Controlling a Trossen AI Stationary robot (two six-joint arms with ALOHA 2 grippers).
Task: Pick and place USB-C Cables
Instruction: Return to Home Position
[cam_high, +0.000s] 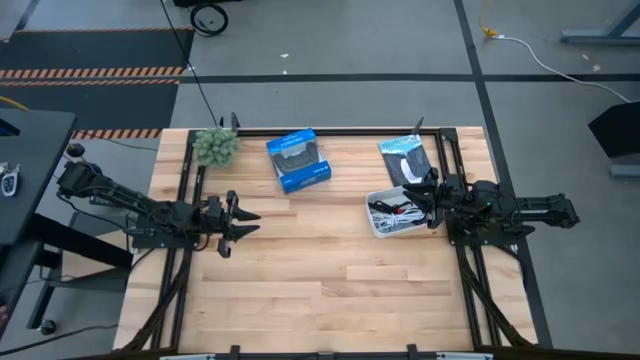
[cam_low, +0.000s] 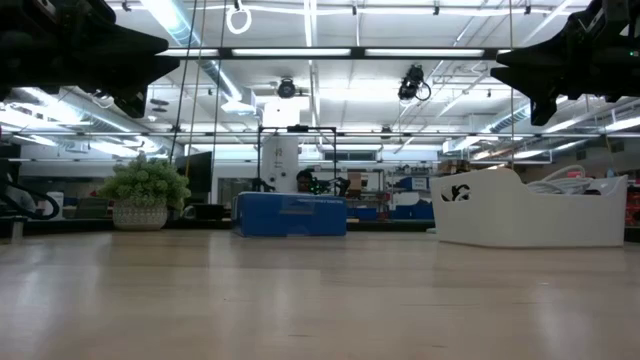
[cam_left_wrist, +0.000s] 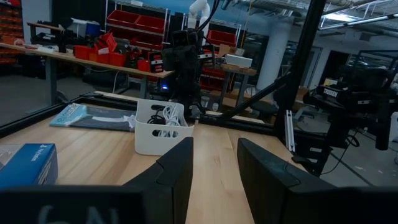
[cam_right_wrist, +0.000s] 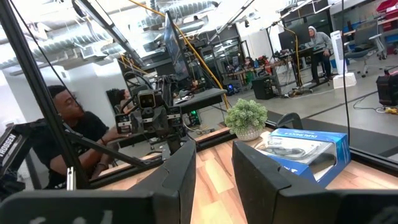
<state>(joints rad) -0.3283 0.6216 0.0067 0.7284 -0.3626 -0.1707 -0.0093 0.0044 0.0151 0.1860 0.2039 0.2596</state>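
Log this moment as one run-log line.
USB-C cables: in white bin | left gripper: open, empty, hovering at left | right gripper: open, empty, above white bin's edge

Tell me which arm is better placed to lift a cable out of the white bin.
Right. The right gripper hangs open over the edge of the white bin that holds the cables; the left gripper, also open, is far from it.

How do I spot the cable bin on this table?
On the right half of the wooden table, by the right claw, sits a white bin. Unlike the blue box and the black-and-white packet nearby, it is open-topped with bundled cables inside.
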